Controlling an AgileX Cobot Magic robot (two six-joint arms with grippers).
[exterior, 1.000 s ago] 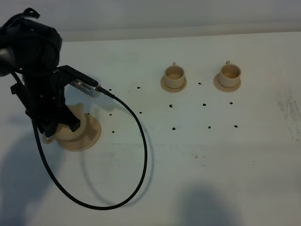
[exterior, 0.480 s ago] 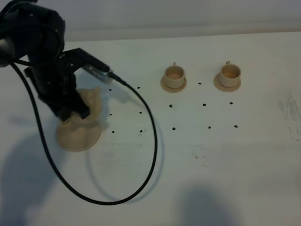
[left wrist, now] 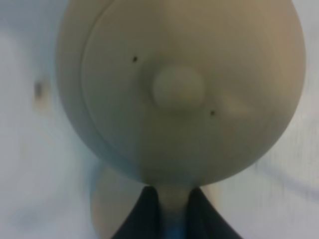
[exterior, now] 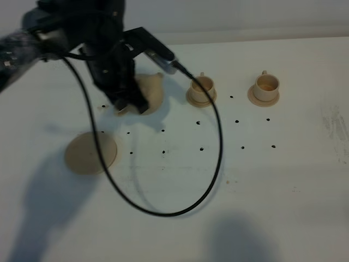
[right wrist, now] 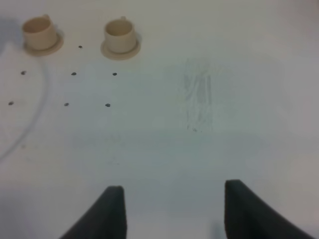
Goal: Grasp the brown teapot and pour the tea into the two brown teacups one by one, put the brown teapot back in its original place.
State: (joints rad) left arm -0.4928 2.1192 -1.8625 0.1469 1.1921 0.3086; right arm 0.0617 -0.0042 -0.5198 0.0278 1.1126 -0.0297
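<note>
Now the teapot (exterior: pixel 150 90) is held by its handle (left wrist: pixel 172 199) in the tightly shut left gripper (left wrist: pixel 170 211). It is kept up in the air, between the big saucer (exterior: pixel 90 153) and the left cup (exterior: pixel 201 85). Its spout (exterior: pixel 158 77) is pointed right, at that cup just beside it. The right cup (exterior: pixel 266 83) is farther right. The right gripper (right wrist: pixel 173 191) is held wide open, with nothing in it.

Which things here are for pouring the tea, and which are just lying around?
For the job:
- teapot, held by the left gripper
- left cup
- right cup
- big saucer

Just there:
- black cable
- table dots
- right gripper, open
</note>
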